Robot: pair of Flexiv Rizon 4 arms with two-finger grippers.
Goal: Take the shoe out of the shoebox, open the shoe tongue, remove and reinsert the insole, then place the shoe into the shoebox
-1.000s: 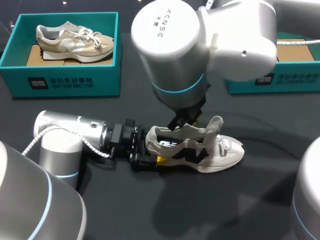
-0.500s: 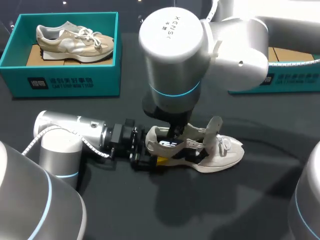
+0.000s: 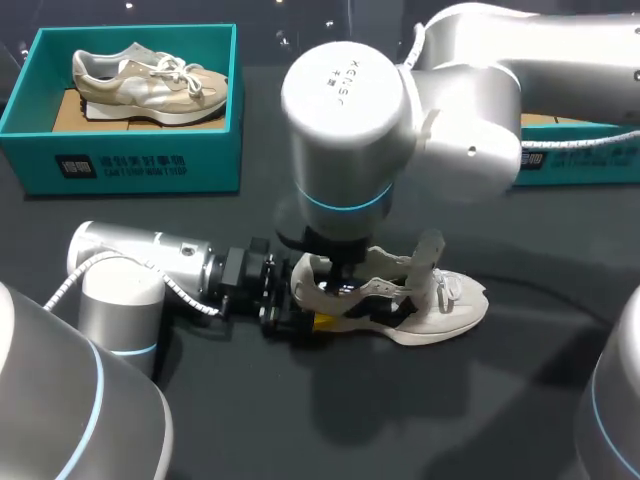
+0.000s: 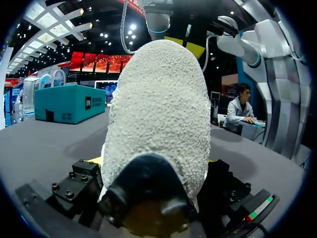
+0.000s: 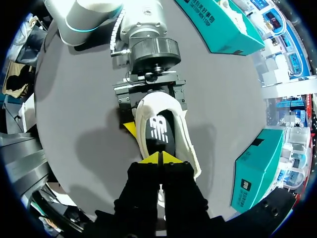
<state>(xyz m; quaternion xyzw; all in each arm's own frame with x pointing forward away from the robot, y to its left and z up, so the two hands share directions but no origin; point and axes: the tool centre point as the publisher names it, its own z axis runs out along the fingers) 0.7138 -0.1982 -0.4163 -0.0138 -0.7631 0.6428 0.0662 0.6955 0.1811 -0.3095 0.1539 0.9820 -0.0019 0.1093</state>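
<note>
The dark surface (image 3: pixel 480 400) is carrying a teal shoebox (image 3: pixel 140 165), standing well apart from both claws. The pale shoe (image 3: pixel 440 310) is lying outside the box, and the left claw (image 3: pixel 305 300) is clamping its heel. The right claw (image 5: pixel 161 159), tips pinched narrow with nothing showing between them, is hanging just over the insole (image 5: pixel 159 131). Risk: closed tips may be sliding off the insole, or dragging the shoe loose.

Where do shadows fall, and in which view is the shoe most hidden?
Head view: the right arm hides part of the shoe; a soft shadow lies on the table in front. Left wrist view: the shoe fills the middle. Right wrist view: the shoe throws a shadow beside it.
</note>
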